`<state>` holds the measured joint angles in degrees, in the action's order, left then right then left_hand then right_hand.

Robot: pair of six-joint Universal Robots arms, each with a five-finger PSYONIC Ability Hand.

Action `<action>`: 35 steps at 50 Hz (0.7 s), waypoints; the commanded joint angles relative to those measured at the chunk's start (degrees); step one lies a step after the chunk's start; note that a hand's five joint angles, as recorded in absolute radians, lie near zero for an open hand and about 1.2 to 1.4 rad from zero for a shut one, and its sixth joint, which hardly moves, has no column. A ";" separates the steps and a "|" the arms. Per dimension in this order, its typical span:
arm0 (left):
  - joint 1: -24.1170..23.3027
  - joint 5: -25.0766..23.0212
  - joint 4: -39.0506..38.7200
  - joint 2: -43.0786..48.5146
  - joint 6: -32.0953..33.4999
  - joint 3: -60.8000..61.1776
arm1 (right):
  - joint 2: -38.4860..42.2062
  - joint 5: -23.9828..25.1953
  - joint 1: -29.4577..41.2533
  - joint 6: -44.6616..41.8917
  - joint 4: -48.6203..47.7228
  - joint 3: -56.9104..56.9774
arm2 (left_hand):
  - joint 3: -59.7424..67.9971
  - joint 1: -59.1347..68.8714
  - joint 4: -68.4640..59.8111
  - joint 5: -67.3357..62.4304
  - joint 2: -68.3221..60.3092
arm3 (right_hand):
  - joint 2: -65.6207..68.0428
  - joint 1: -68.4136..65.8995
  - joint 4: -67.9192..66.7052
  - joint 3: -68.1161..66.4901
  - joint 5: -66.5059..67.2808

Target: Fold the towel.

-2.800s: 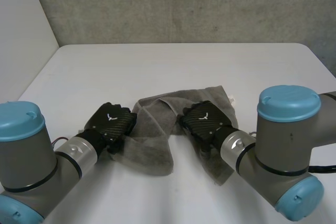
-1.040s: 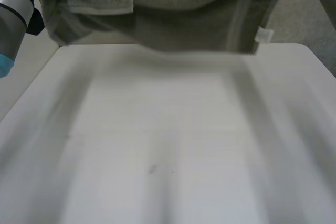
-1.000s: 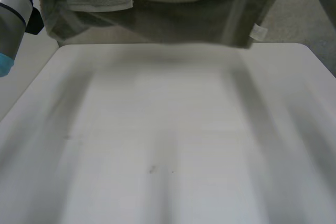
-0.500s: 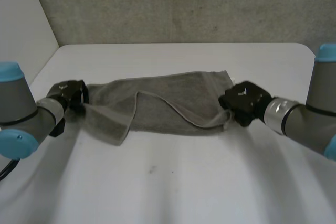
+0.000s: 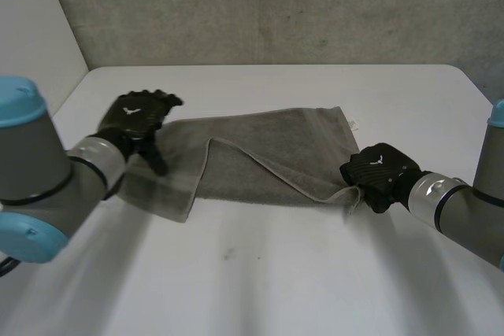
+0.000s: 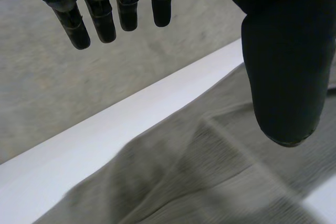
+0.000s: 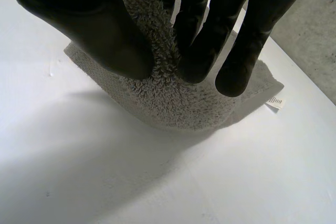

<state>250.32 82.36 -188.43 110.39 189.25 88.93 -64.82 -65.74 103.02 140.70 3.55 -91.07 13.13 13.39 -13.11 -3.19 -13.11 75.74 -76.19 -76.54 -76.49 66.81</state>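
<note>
- Your right hand point(image 5: 378, 172) pinches the towel's point(image 5: 268, 151) near right corner — pull alone and the cloth, lying on the table point(image 5: 260, 273), could drag askew.
- Your left hand point(image 5: 135, 114) hovers spread and empty over its left end — that rumpled flap could fold crooked.

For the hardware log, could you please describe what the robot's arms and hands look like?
The left arm and right arm are thick grey cylinders with rounded light-blue caps. A silver ring joins each to its hand. The left hand and right hand are black, with a small white mark on the back and thick, round-tipped fingers.
</note>
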 commanded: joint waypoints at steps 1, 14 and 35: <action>-6.86 6.06 -1.59 6.59 -7.05 -4.38 | 0.04 -0.09 0.16 0.01 -1.79 -1.48 | 5.15 4.90 -5.18 -5.10 -5.18 | 4.26 -3.81 -3.46 -3.51 3.19; -11.78 24.86 -1.59 20.47 -8.45 -12.99 | 0.31 -0.17 0.51 -0.08 -3.64 -3.58 | 5.49 5.24 -5.51 -5.43 -5.51 | 4.26 -3.81 -3.46 -3.51 3.19; -12.66 25.39 -1.86 23.64 -13.47 -13.70 | 1.01 -0.44 0.60 -0.60 -5.13 -4.55 | 5.66 5.40 -5.68 -5.60 -5.68 | 4.26 -3.81 -3.46 -3.51 3.19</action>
<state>237.82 107.75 -190.27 132.98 176.88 75.65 -64.00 -66.19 103.62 140.23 -1.25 -95.57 16.16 16.08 -16.03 -6.40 -16.20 75.74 -76.20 -76.54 -76.49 66.81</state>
